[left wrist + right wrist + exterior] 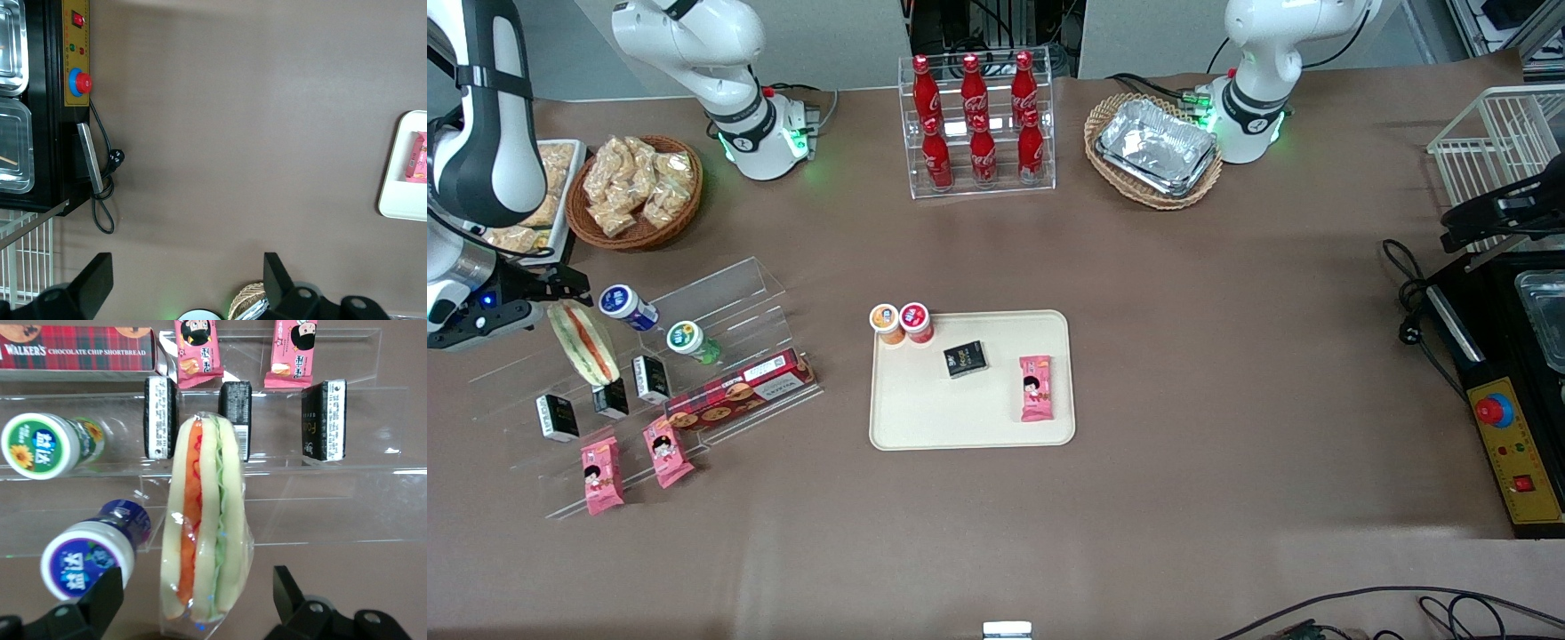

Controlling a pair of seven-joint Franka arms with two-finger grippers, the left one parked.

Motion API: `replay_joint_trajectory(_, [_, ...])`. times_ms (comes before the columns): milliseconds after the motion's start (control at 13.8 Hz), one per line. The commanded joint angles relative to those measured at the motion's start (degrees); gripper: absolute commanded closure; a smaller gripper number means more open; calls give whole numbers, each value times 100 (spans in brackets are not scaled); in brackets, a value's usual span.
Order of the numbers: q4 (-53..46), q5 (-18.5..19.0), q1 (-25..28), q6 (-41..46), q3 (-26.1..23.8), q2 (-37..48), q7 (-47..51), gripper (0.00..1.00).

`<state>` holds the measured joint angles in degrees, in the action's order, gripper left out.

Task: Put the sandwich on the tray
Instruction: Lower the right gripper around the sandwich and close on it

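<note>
1. The surface carries all items; the tray sits centrally with bare space for one more.
2. The clear shelf, toward the working arm's end, displays snacks in tiers.
3. The sandwich stands on edge on that shelf, well apart from the tray.
4. The claw is above the sandwich's end, fingers spread, not clamped: positioned for a grasp.

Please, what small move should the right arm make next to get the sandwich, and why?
Probably lower the gripper around the sandwich and then close. Its fingers stand open above the sandwich's near end and do not hold it yet. The sandwich lies on the clear shelf, and the tray has bare room waiting for it.
</note>
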<state>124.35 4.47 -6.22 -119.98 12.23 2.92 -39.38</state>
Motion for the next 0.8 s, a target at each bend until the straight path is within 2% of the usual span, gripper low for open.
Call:
replay_joint_trajectory(0, [230,106,-231,-421,-11,-64,-369,0])
replay_joint_trajectory(726, [221,10,-187,-746,-19,-310,-360,0])
